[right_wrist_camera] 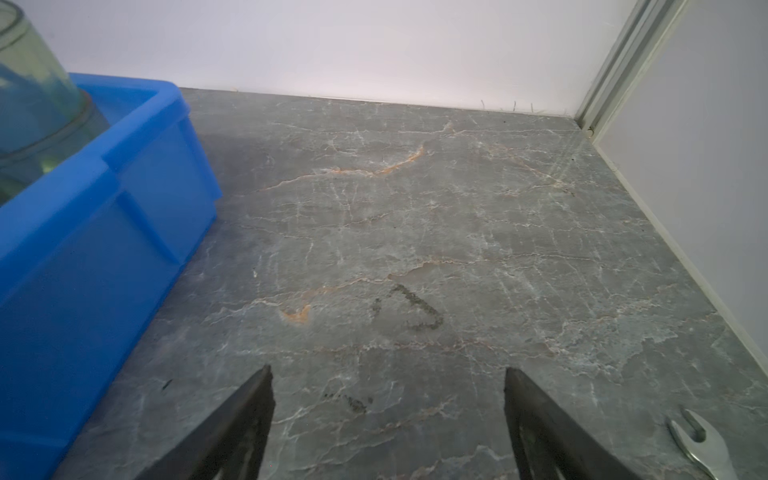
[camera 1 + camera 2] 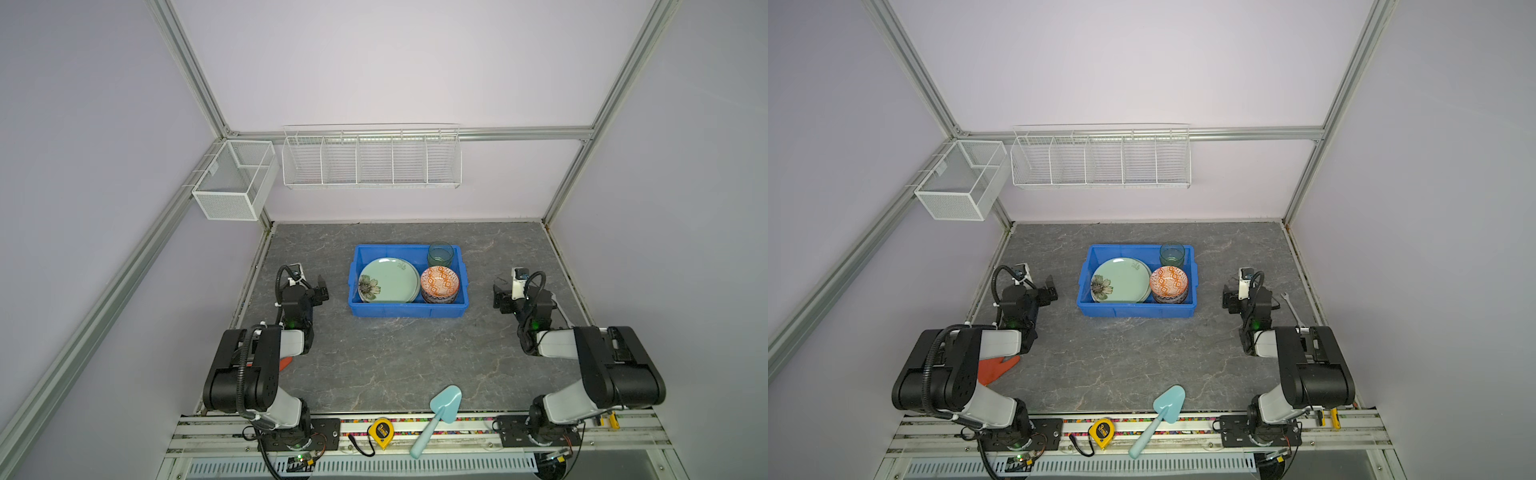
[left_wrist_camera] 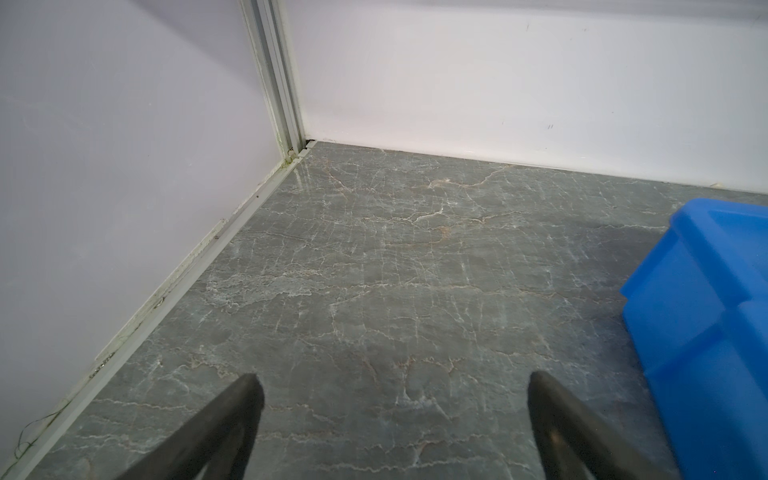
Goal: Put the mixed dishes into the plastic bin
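As far as I can tell from where I'm standing: pretty much wrapped up, both arms just parked either side of the bin.
Left gripper (image 2: 321,289): jaws spread wide, nothing in them, hanging low over bare worktop (image 2: 374,361) a bit left of the bin.
Orange-red thing (image 2: 996,368): flat, mostly tucked under the left arm, honestly can't tell what it is.
Blue bin (image 2: 407,312): middle of the worktop, between the two arms, not touched by either.
Mint plate (image 2: 388,280): in the bin's left half, flower print up, tilted a little; looks like another plate edge peeks out underneath.
Orange bowl (image 2: 439,282): in the bin's right half, right up against the plate, seems to sit on another bowl.
Green cup (image 2: 440,254): upright in the bin's far right corner, behind the bowl.
Front edge: yellow tape measure (image 2: 381,432) and teal scoop (image 2: 440,411), not dishes, so leave them.
Right gripper (image 2: 500,296): also wide open and empty, off to the bin's right.
Wrench (image 2: 1291,307): lying on the worktop beside the right arm.
Step in hand: my guess is the very end, every dish I can spot is in the bin.
Next move: probably nothing to grab; maybe just check that the hidden orange-red thing isn't a dish.
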Robot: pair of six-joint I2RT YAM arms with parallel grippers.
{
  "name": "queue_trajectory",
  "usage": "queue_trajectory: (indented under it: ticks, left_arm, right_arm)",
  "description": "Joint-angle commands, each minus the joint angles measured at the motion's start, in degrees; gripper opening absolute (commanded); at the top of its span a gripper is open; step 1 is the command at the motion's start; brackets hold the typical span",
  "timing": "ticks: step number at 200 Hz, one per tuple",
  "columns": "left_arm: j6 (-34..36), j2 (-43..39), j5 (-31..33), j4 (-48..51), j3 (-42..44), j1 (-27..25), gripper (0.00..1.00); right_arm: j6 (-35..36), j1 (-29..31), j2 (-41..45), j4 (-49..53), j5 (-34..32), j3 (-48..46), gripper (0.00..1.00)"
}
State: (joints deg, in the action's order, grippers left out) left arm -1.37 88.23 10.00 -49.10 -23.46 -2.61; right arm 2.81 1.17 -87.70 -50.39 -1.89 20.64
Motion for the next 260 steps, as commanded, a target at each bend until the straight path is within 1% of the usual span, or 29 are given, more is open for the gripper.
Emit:
queue_trajectory:
  ticks: [1, 11, 21, 48, 72, 232, 243, 260]
  left_arm:
    - [0.92, 0.5, -0.6, -1.63, 0.47, 0.26, 0.99]
    - [0.93, 0.5, -0.64, -1.62, 0.52, 0.33, 0.99]
    - [0.93, 0.5, -0.64, -1.62, 0.53, 0.28, 0.99]
    - [0.93, 0.54, -0.62, -1.65, 0.6, 0.33, 0.99]
    - [0.97, 0.54, -0.6, -1.7, 0.54, 0.3, 0.99]
    - [0.93, 0.6, -0.63, -1.61, 0.6, 0.33, 0.99]
    - [0.93, 0.6, -0.6, -1.66, 0.58, 0.33, 0.99]
    - [0.92, 0.55, -0.64, -1.64, 0.59, 0.33, 0.99]
  right_arm:
    - [-1.08, -1.36, -0.34, -1.29, -3.02, 0.65, 0.88]
    - [-2.32, -2.45, 0.16, 0.0, -2.26, 0.9, 0.88]
    - [-2.36, -2.57, -0.21, -0.93, -2.31, 0.65, 0.88]
    - [-1.43, -1.31, -0.2, -0.61, -4.16, 0.89, 0.88]
    - [0.29, -0.93, 0.03, -1.5, -1.39, 0.2, 0.88]
    - [-0.06, -0.94, -0.17, 0.12, -2.21, 1.18, 0.88]
    - [-0.67, -1.72, -0.32, 0.5, -0.76, 1.5, 0.88]
    - [-0.61, -1.67, -0.01, 0.83, -0.74, 1.5, 0.88]
